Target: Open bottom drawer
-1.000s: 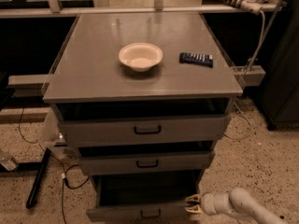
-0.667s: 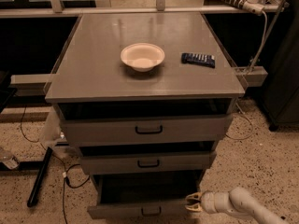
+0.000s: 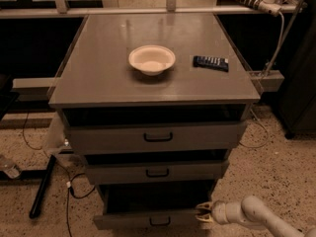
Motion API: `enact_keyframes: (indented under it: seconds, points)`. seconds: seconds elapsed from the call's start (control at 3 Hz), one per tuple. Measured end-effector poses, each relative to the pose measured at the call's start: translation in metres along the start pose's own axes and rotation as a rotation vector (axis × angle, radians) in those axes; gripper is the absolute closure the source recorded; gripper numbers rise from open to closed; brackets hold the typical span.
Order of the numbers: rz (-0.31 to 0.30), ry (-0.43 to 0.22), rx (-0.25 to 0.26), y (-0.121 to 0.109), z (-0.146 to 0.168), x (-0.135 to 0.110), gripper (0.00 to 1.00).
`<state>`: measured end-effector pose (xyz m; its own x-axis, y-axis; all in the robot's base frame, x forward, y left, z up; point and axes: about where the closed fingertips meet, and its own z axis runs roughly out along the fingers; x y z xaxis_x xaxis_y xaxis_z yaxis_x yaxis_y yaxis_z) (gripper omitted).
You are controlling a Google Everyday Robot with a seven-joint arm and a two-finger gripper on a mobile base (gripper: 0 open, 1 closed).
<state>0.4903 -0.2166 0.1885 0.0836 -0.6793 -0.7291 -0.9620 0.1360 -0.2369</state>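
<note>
The bottom drawer (image 3: pixel 148 220) is a grey flat front with a small black pull handle (image 3: pixel 160 221), lowest of three in the grey cabinet. It stands pulled out, with a dark gap above its front. My gripper (image 3: pixel 203 214) is at the lower right, on a white arm (image 3: pixel 252 214). Its yellowish fingertips sit at the right end of the bottom drawer's front, right of the handle.
The middle drawer (image 3: pixel 157 172) and top drawer (image 3: pixel 157 137) also stand slightly out. A white bowl (image 3: pixel 151 59) and a dark remote (image 3: pixel 211 62) lie on the cabinet top (image 3: pixel 98 73). A black bar (image 3: pixel 42 186) and cables lie on the speckled floor at left.
The view has shifted slightly, so the cabinet sits a little further right in the frame. The gripper stays at the right end of the bottom drawer's front.
</note>
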Motion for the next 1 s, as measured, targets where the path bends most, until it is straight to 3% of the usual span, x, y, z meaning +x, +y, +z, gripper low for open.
enact_keyframes:
  seconds: [0.33,0.67,1.0]
  points:
    - [0.019,0.002,-0.018,-0.0013,0.0041,0.0071,0.12]
    - [0.019,0.002,-0.018,-0.0014,0.0039,0.0069,0.14]
    - [0.019,0.002,-0.019,-0.0013,0.004,0.0068,0.38]
